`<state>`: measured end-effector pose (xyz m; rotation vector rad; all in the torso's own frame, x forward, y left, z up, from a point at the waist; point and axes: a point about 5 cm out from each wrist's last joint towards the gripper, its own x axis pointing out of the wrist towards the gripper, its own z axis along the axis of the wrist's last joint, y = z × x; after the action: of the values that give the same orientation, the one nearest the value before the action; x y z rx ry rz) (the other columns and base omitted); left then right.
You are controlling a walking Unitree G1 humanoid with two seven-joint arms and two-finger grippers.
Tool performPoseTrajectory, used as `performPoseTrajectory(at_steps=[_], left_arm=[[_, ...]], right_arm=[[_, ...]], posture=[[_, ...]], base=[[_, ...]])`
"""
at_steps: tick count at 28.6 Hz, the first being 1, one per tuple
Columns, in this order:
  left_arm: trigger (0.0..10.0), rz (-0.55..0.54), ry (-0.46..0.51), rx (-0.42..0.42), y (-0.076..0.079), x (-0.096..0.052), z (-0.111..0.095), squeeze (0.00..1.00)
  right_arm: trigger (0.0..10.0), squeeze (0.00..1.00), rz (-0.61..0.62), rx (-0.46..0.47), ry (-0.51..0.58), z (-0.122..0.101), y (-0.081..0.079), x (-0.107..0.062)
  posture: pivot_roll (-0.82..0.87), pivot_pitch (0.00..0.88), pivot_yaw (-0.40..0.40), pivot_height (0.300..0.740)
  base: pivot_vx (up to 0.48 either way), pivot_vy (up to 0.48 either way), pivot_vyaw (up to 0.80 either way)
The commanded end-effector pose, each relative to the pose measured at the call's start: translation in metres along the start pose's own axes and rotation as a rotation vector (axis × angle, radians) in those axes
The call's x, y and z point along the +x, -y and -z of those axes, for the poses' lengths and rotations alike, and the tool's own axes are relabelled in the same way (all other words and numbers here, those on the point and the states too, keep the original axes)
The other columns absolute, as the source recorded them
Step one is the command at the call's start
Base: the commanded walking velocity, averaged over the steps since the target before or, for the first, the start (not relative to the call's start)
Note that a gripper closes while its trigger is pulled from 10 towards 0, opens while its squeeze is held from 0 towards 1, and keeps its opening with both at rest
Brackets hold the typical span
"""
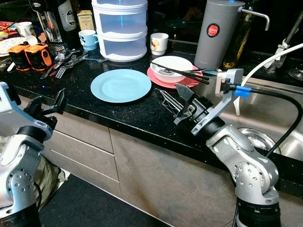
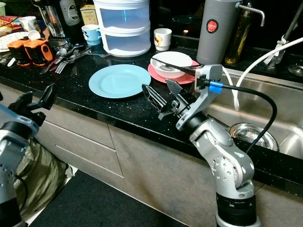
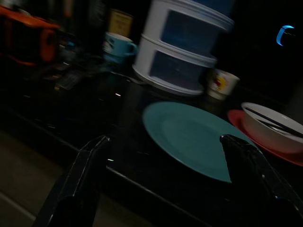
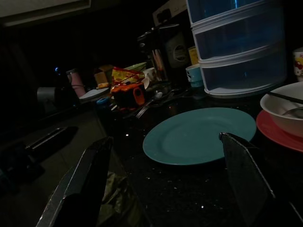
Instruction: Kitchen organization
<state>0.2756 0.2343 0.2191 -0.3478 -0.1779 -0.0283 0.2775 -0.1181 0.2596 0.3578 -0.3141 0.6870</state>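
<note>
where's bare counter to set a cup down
Bare black counter runs along the front edge, left of the blue plate and below the cutlery pile. A small patch lies between plate and drawer tower. The back left, around the orange items, is crowded.

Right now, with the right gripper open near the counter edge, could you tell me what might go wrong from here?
The chopsticks lie loose across the white bowl on the pink plate; the right gripper could knock them off if it swings that way. The blue plate lies flat, so the fingers may push it instead of gripping.
</note>
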Motion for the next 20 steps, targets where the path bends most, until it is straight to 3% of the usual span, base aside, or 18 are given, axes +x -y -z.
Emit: performPoseTrajectory(at_steps=[1,6,9,20], left_arm=[[10.0,-0.016,0.000,0.003,-0.001,0.000,0.002,0.00],[10.0,-0.019,-0.005,0.004,0.004,0.001,0.008,0.00],[10.0,-0.020,0.012,0.023,0.006,-0.001,0.005,0.00],[10.0,-0.101,0.052,0.066,-0.013,-0.011,-0.002,0.00]], right_arm=[[10.0,0.00,0.019,-0.005,-0.014,0.002,0.004,-0.002],[10.0,0.00,0.007,0.039,0.017,-0.002,0.007,0.001],[10.0,0.00,-0.089,0.120,0.077,-0.008,-0.003,0.005],[10.0,0.00,-0.086,0.117,0.073,-0.006,0.000,0.011]], posture=[[0.07,0.000,0.023,0.740],[0.09,0.000,0.015,0.740],[0.10,0.000,0.008,0.740],[0.10,0.000,0.007,0.740]], base=[[0.000,0.000,0.00],[0.000,0.000,0.00],[0.000,0.000,0.00],[0.000,0.000,0.00]])
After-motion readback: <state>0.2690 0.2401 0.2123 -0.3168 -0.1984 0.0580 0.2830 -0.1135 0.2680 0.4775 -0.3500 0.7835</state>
